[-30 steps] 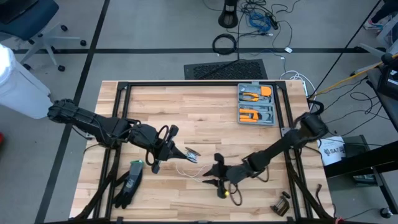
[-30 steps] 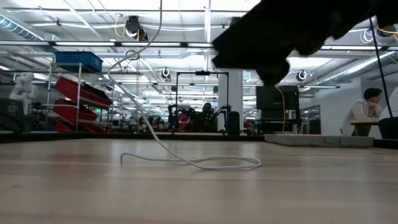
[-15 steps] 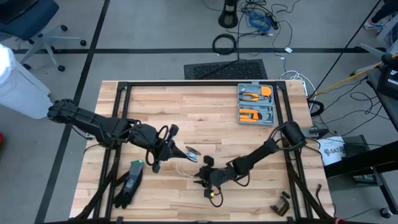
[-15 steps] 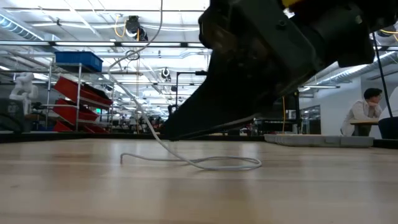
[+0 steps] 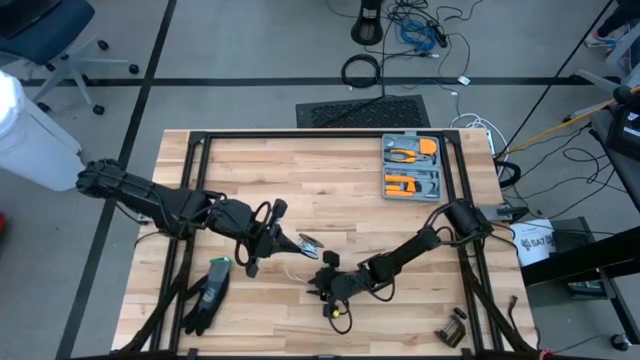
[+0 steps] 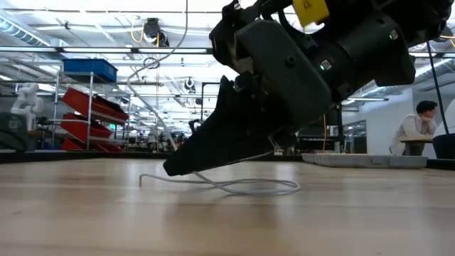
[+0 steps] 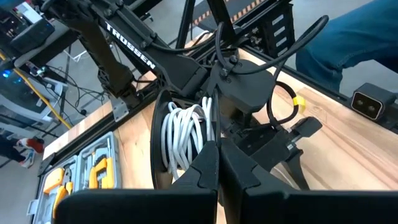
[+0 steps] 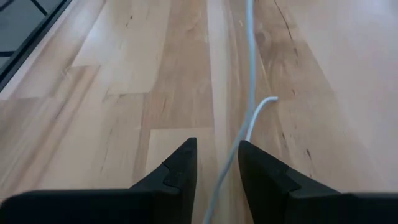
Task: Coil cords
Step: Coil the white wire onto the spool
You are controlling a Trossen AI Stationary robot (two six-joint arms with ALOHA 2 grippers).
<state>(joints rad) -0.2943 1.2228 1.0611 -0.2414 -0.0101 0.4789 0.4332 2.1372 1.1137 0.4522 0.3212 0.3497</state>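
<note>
Right gripper (image 8: 214,165): jaws spread, straddling the loose cord (image 8: 249,93) on the table (image 8: 112,93). Left gripper (image 7: 217,165): pressed together on the coiled bundle (image 7: 186,134). Risk: closing off-centre could miss the thin cord or drag it.

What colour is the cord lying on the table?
White; the cord shows best in the right wrist view, running between the gripper's fingers.

cord (image 6: 234,186) — partly behind right gripper (image 6: 186,165)
</note>
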